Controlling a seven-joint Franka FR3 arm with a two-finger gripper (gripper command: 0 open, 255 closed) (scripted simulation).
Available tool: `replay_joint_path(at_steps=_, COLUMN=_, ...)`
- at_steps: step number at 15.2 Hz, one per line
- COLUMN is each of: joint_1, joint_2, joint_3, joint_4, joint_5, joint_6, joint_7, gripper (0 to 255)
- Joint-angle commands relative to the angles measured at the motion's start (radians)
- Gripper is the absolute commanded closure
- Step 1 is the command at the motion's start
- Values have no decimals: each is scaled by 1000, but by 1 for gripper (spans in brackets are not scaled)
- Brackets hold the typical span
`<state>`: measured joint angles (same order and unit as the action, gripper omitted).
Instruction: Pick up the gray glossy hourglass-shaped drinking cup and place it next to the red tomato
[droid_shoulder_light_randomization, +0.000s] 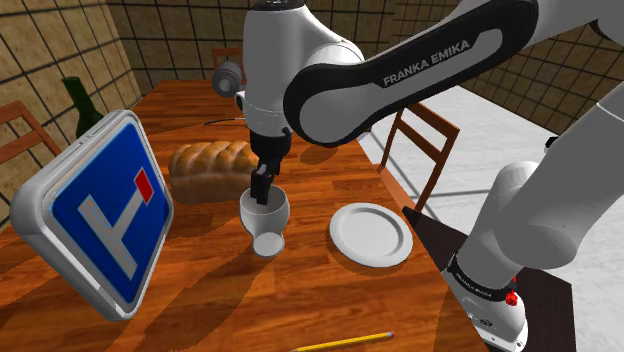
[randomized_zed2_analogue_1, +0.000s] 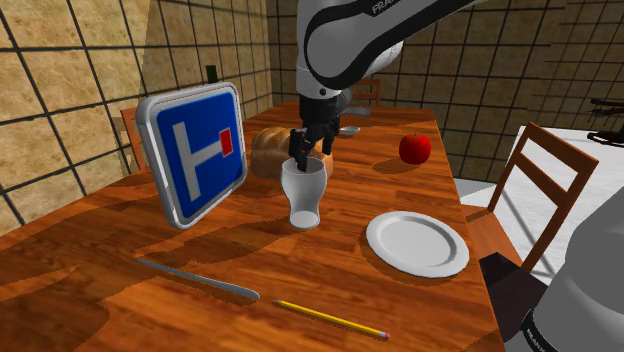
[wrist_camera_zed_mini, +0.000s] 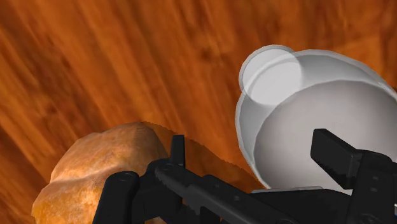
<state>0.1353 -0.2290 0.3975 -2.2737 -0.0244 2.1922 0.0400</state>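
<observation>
A grey glossy hourglass-shaped cup (droid_shoulder_light_randomization: 266, 222) (randomized_zed2_analogue_1: 304, 192) stands upright on the wooden table (droid_shoulder_light_randomization: 300, 290), in front of a loaf of bread (droid_shoulder_light_randomization: 212, 160). My gripper (droid_shoulder_light_randomization: 262, 192) (randomized_zed2_analogue_1: 310, 155) hangs at the cup's rim, open. In the wrist view the gripper (wrist_camera_zed_mini: 248, 149) straddles the rim of the cup (wrist_camera_zed_mini: 318, 108): one finger is inside the bowl, the other outside on the bread's side, and neither touches the wall. The red tomato (randomized_zed2_analogue_1: 415, 148) sits farther back on the table, toward the second exterior view's right.
A big blue road sign (droid_shoulder_light_randomization: 95, 215) (randomized_zed2_analogue_1: 195, 150) leans beside the cup. A white plate (droid_shoulder_light_randomization: 371, 234) (randomized_zed2_analogue_1: 417, 242) lies on the other side. A pencil (randomized_zed2_analogue_1: 330, 318) and a knife (randomized_zed2_analogue_1: 195, 278) lie near the front edge. A chair (droid_shoulder_light_randomization: 420, 140) stands at the table's side.
</observation>
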Motion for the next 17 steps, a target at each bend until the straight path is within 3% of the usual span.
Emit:
replay_joint_path(at_steps=1, joint_1=-2, joint_2=15, joint_3=3, joint_4=-15, joint_5=-7, joint_6=29, joint_7=7, gripper=0)
replay_joint_path(at_steps=10, joint_1=-4, joint_2=27, joint_3=5, joint_4=-25, joint_5=-13, joint_6=50, joint_7=11, gripper=0)
replay_joint_path(at_steps=11, joint_1=-4, joint_2=27, joint_3=5, joint_4=-25, joint_5=-13, joint_6=50, joint_7=11, gripper=255)
replay_joint_path(at_steps=17, joint_1=-4, joint_2=27, joint_3=5, joint_4=-25, joint_5=-13, joint_6=50, joint_7=11, gripper=255)
